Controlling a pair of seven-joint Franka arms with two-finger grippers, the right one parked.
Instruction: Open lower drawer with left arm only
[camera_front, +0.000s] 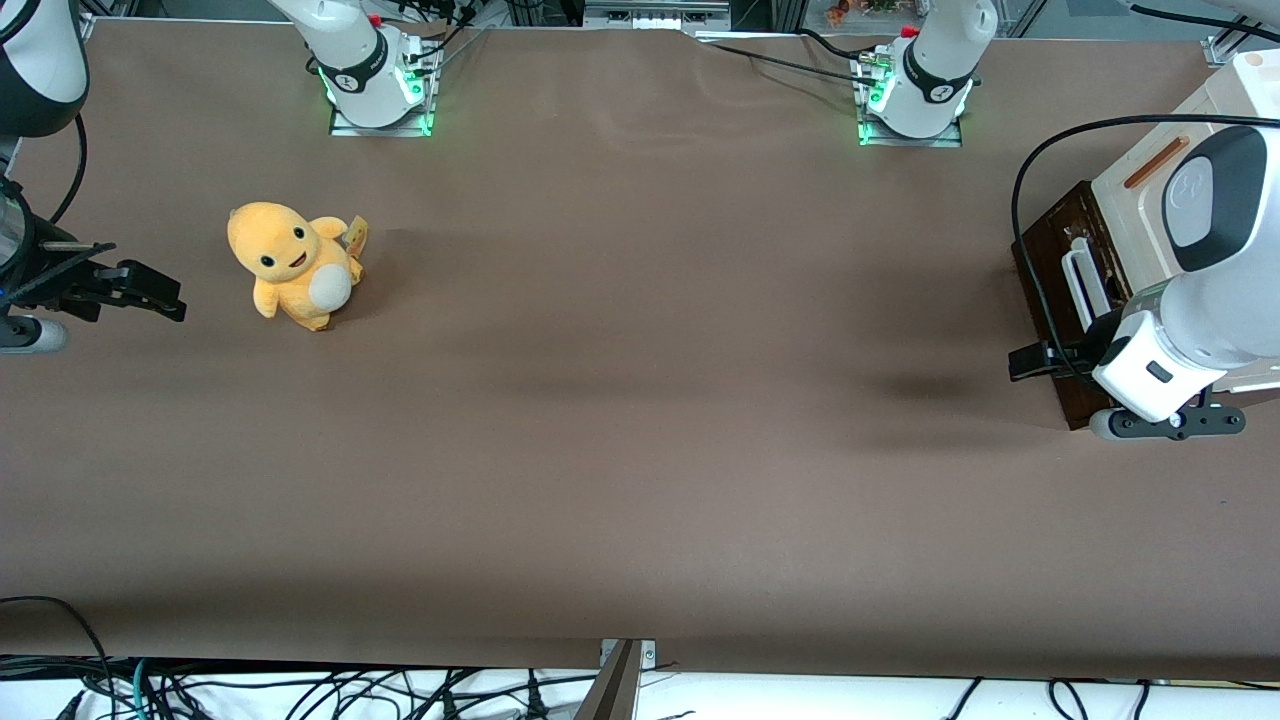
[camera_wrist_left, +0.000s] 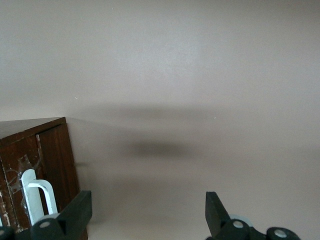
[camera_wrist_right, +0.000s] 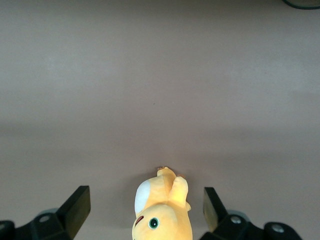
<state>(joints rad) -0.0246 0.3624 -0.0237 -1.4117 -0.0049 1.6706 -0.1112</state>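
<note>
Standing at the working arm's end of the table (camera_front: 640, 420), the small cabinet (camera_front: 1150, 215) presents a cream upper panel with an orange-brown bar handle (camera_front: 1155, 163) and, below it, the lower drawer (camera_front: 1050, 300) with its dark brown front facing along the table toward the parked arm's end. The drawer's white loop handle (camera_front: 1078, 280) sits on that front, and the front appears flush with the cabinet body, so the drawer reads as closed. The left arm (camera_front: 1215, 250) reaches in over the cabinet, its black cable (camera_front: 1030, 170) looping above the drawer front. The gripper (camera_front: 1035, 358) hangs in front of the drawer, at the end of the dark front that lies nearer to the front camera, close to the loop handle but not around it. In the left wrist view the fingers (camera_wrist_left: 77, 212) stand wide apart with only bare brown table covering between them; the handle (camera_wrist_left: 37, 200) and the dark drawer front (camera_wrist_left: 50, 155) lie just beside one finger, outside the gap, and nothing is held. A yellow plush toy (camera_front: 295, 265) lies toward the parked arm's end of the table, well apart from the cabinet, closer to the arm-base edge than to the edge nearest the front camera.
</note>
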